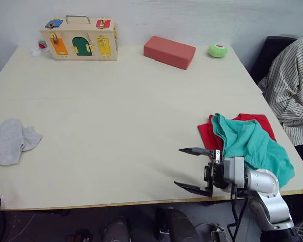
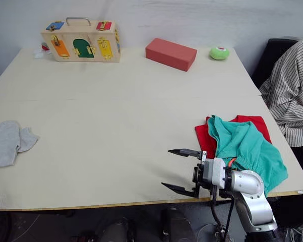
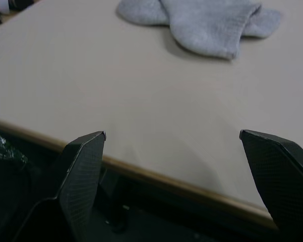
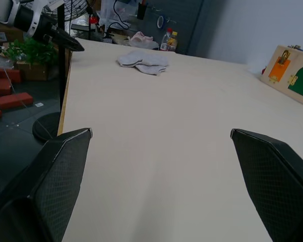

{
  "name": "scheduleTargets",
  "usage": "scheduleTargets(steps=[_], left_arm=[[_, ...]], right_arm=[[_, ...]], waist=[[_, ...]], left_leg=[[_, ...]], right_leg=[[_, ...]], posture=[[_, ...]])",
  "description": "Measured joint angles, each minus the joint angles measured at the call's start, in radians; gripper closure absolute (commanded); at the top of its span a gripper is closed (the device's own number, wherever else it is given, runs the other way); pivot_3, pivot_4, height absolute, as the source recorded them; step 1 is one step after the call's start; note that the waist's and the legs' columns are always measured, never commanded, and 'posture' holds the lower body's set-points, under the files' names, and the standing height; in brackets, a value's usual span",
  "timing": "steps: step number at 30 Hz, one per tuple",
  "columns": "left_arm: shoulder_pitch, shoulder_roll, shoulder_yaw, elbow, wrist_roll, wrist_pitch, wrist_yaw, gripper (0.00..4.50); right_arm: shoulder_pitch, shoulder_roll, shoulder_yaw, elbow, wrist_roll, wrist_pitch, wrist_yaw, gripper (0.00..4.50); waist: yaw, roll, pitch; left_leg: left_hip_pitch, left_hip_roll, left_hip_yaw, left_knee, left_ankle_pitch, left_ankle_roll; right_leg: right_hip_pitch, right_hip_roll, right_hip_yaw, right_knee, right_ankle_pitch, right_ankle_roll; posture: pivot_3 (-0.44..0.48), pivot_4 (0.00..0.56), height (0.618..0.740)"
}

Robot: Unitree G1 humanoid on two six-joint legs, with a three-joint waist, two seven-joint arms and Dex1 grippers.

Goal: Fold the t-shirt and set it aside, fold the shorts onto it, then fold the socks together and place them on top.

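The right gripper [image 1: 193,170], low and right of centre in the left eye view, has its two black fingers spread wide with nothing between them, hovering over the pale wooden table [image 1: 131,116] near its front edge. The left gripper [image 3: 184,151] is likewise released, its fingers apart at the table's edge in the left wrist view, pointing toward the pair of small light grey ankle socks [image 3: 201,20].

Just right of the right gripper, the teal-green cloth shorts [image 1: 252,146] lie loosely heaped on the bright red cloth t-shirt [image 1: 206,135], which peeks out beneath them at the left and top. The socks sit at the far left edge of the frame [image 1: 11,140], overlapping, well apart from the pile.

Judging from this, the shorts look bunched rather than flat, so socks set on top could slide off. The socks also lie close to the table edge; a clumsy pinch could drag them over it.

At the upper left stands a wooden latch box with coloured doors [image 1: 79,40], shut, so its contents cannot be told.
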State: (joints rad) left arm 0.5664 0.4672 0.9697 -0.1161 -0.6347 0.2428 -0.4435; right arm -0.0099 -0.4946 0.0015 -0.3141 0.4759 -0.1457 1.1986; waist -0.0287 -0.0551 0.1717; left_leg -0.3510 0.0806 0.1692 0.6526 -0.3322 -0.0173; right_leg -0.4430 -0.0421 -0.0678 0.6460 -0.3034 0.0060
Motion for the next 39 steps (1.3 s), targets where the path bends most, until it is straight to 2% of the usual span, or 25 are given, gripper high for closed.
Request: scheduleTargets(steps=[7,12,19,20,22,23,32,35,39], left_arm=[[-0.094,0.327,-0.167,0.013,0.2,-0.033,-0.113,0.03],[-0.227,0.475,-0.301,0.129,0.292,0.019,-0.173,0.03],[-0.449,0.556,-0.459,0.351,0.382,0.033,-0.229,0.03],[-0.482,0.558,-0.478,0.381,0.393,0.026,-0.234,0.03],[-0.549,0.562,-0.516,0.429,0.41,0.004,-0.247,0.03],[-0.581,0.566,-0.534,0.457,0.42,-0.011,-0.255,0.03],[-0.746,0.621,-0.661,0.708,0.518,-0.133,-0.34,0.03],[-0.84,0.62,-0.71,0.806,0.546,-0.161,-0.357,0.64],[-0.945,0.605,-0.765,0.917,0.569,-0.202,-0.4,1.94]], right_arm=[[-0.045,0.004,0.02,-0.076,0.058,0.11,-0.102,0.0],[-0.066,0.003,0.034,-0.085,0.087,0.216,-0.174,0.0],[-0.103,0.004,0.053,-0.085,0.079,0.239,-0.201,0.0],[-0.104,0.01,0.055,-0.084,0.078,0.241,-0.209,0.0],[-0.117,0.027,0.06,-0.076,0.073,0.244,-0.228,0.0],[-0.128,0.031,0.061,-0.076,0.072,0.246,-0.239,0.0],[-0.08,-0.006,0.063,-0.08,0.062,0.256,-0.229,0.0],[-0.077,-0.008,0.063,-0.086,0.062,0.258,-0.229,0.0],[-0.074,-0.011,0.063,-0.097,0.062,0.264,-0.231,0.0]], waist=[[-0.006,0.003,0.001],[-0.011,0.005,0.002],[-0.008,0.006,0.003],[-0.009,0.007,0.004],[-0.023,0.012,0.006],[-0.027,0.013,0.007],[0.004,0.015,0.008],[0.005,0.017,0.008],[0.005,0.019,0.009]], left_leg=[[0.0,0.001,0.0,-0.002,0.001,-0.002],[0.001,0.002,0.0,-0.004,0.004,-0.007],[0.001,0.002,0.0,-0.003,0.005,-0.006],[-0.002,0.001,-0.007,-0.004,0.006,-0.004],[-0.006,-0.008,-0.037,-0.006,0.013,-0.003],[-0.009,-0.012,-0.048,-0.005,0.017,-0.003],[-0.005,-0.014,-0.045,-0.003,0.017,-0.002],[-0.005,-0.014,-0.045,-0.004,0.019,-0.003],[-0.004,-0.014,-0.044,-0.004,0.02,-0.003]], right_leg=[[-0.003,0.0,-0.001,0.005,-0.002,-0.004],[-0.004,0.0,-0.002,0.007,-0.003,-0.006],[-0.005,0.0,-0.003,0.009,-0.003,-0.006],[0.0,-0.002,-0.007,0.009,-0.003,-0.005],[0.014,-0.014,-0.037,0.003,-0.004,-0.003],[0.014,-0.019,-0.046,0.002,-0.005,-0.003],[0.015,-0.02,-0.043,0.007,-0.005,-0.003],[0.015,-0.02,-0.043,0.009,-0.005,-0.003],[0.015,-0.02,-0.043,0.01,-0.005,-0.003]], posture=[[0.0,0.15,0.74],[0.0,0.15,0.74],[0.0,0.15,0.74],[0.0,0.15,0.74],[0.0,0.15,0.74],[0.0,0.15,0.74],[0.0,0.15,0.74],[0.0,0.15,0.74],[0.0,0.15,0.74]])
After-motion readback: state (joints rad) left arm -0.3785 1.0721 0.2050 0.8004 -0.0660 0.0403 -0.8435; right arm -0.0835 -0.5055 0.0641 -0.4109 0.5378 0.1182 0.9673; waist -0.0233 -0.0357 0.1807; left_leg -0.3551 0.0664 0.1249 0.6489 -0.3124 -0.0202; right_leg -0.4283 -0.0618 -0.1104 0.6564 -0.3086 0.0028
